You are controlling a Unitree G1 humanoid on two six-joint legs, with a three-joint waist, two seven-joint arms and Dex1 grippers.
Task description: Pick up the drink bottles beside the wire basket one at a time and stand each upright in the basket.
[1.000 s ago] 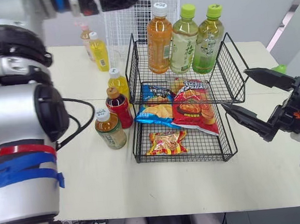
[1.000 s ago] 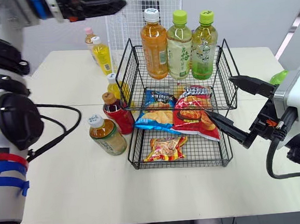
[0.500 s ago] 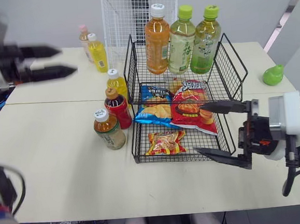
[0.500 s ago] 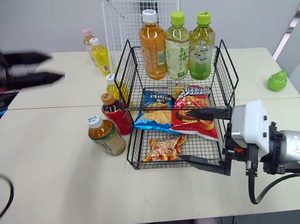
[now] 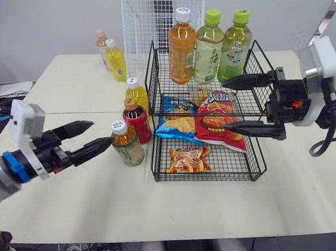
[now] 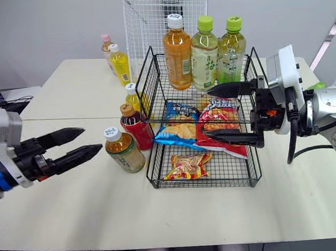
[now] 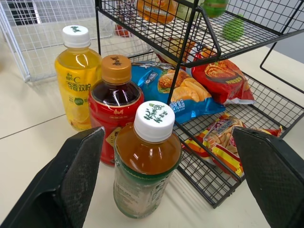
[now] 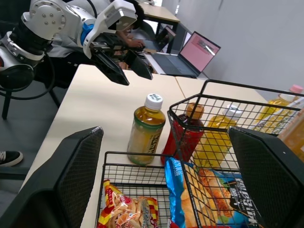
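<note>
Tea bottle (image 7: 146,164) stands upright, amber, white-capped, green-labelled.

Yellow bottle (image 7: 78,76) label: "C", Chinese characters.

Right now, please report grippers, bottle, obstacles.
Left gripper open, facing white-capped brown tea bottle, no contact. Right gripper open by black wire basket. Red bottle close behind.

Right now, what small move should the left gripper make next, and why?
Probably ease the left gripper forward around the white-capped tea bottle: its fingers are open, aimed at that bottle and not touching it, and it stands beside the wire basket.
</note>
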